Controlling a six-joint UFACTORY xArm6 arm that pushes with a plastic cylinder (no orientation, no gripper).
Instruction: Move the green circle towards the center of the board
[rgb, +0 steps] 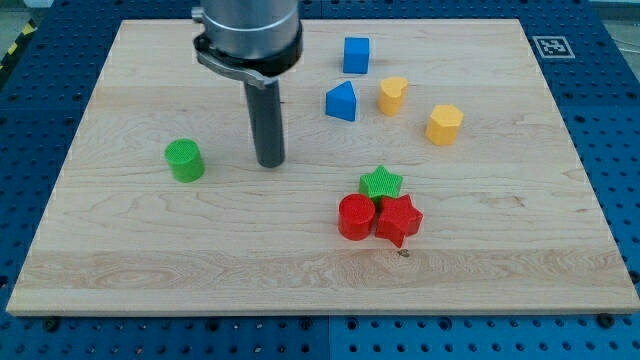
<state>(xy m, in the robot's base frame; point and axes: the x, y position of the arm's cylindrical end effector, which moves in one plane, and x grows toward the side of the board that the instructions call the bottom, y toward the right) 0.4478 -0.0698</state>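
The green circle (185, 160), a short green cylinder, stands on the wooden board (150, 250) at the view's left. My tip (270, 163) rests on the board to the right of the green circle, about a block's width or more apart from it, not touching. The dark rod rises from the tip to the arm's grey body at the view's top.
A green star (381, 183), a red cylinder (355, 217) and a red star (398, 219) cluster right of centre. A blue cube (356, 55), a blue wedge-like block (342, 102), a yellow heart-like block (393, 95) and a yellow hexagon (444, 124) lie at the upper right.
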